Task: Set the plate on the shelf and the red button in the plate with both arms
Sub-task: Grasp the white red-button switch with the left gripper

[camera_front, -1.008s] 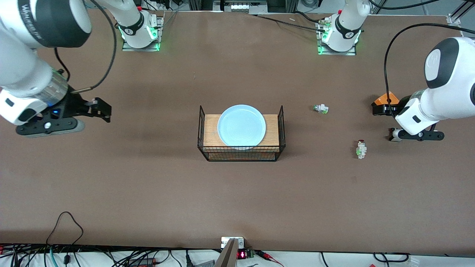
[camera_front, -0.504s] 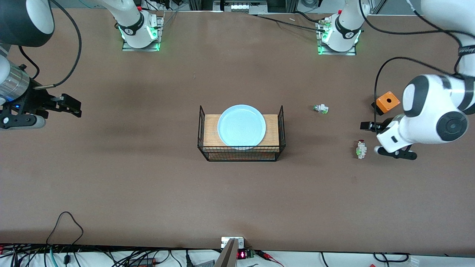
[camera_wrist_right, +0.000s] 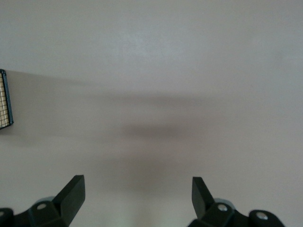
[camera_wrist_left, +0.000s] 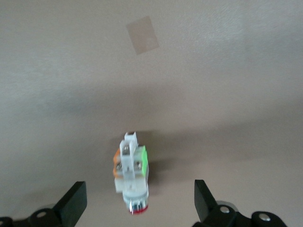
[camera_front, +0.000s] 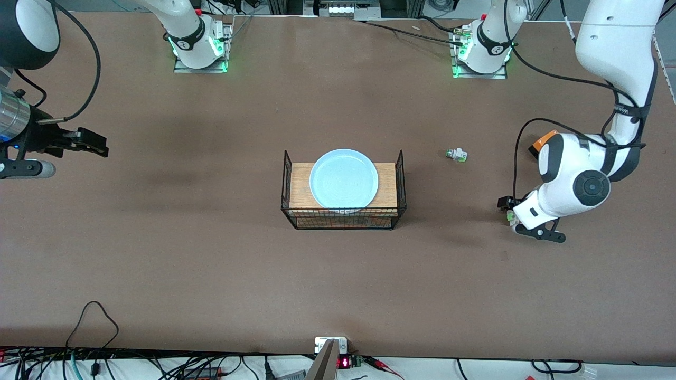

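I see left hand [camera_wrist_left: 137, 201] spread apart over the red button [camera_wrist_left: 131, 176]; right hand [camera_wrist_right: 135, 198] apart, idle; plate [camera_front: 344, 179] on rack [camera_front: 343, 217].

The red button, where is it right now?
The red button lies on the table toward the left arm's end, directly under the open left gripper, nearer the front camera than the similar white part.

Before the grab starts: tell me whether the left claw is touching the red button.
Apart. In the left wrist view the left claw is open, its fingers standing clear on either side of the red button, with bare table showing in each gap.
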Robot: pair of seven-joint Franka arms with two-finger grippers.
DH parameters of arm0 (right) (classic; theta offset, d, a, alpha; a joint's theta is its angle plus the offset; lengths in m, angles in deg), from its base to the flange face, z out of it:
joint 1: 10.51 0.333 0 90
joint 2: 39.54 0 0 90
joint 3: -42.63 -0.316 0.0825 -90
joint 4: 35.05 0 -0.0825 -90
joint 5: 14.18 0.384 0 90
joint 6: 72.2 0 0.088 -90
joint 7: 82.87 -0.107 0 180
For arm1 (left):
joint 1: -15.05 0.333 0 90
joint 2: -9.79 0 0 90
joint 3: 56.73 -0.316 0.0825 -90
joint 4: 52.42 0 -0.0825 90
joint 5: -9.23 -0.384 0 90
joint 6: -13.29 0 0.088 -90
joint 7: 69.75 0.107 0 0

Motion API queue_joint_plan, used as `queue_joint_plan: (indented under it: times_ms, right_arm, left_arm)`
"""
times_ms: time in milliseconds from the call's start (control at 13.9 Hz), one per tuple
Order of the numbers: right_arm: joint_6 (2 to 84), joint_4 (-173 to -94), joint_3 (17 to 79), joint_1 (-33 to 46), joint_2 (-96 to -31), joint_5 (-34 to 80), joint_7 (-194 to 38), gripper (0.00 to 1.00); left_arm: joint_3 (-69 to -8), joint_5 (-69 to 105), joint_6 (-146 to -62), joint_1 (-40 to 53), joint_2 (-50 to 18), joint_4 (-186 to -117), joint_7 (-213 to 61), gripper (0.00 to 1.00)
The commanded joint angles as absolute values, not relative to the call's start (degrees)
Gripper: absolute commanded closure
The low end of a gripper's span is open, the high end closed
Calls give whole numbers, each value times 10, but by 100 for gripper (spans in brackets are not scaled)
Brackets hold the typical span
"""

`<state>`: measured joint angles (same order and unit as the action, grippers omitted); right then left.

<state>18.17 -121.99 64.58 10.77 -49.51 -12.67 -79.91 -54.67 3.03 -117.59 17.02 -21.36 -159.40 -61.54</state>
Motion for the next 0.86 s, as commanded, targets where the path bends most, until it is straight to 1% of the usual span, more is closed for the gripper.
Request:
queue_joint_plan:
  times_ms: [0,72,216,432,504,576,648,720,792]
  right_arm:
    - [184,-1222,613,89,-496,-149,-794,0]
    - [186,-1222,608,91,-497,-165,-797,0]
    - [191,-1213,596,89,-498,-168,-801,0]
    - [211,-1206,597,84,-499,-168,-797,0]
    - [212,-1206,598,82,-499,-166,-796,0]
    - [213,-1206,599,77,-500,-166,-797,0]
    - [213,-1206,599,76,-502,-166,-799,0]
    - [213,-1205,599,76,-503,-166,-803,0]
    - [213,-1205,599,76,-503,-166,-804,0]
  left_arm:
    - [-547,18,-1187,173,-220,-1594,-605,0]
    - [-547,18,-1188,173,-220,-1601,-605,0]
    - [-548,18,-1188,174,-224,-1603,-605,5]
    - [-549,18,-1202,180,-239,-1602,-607,9]
    - [-550,18,-1205,179,-240,-1602,-607,12]
    - [-550,18,-1203,179,-240,-1602,-607,24]
    - [-550,18,-1203,180,-240,-1602,-608,42]
    - [-550,18,-1199,180,-240,-1602,-608,64]
    - [-549,18,-1199,180,-241,-1602,-610,73]
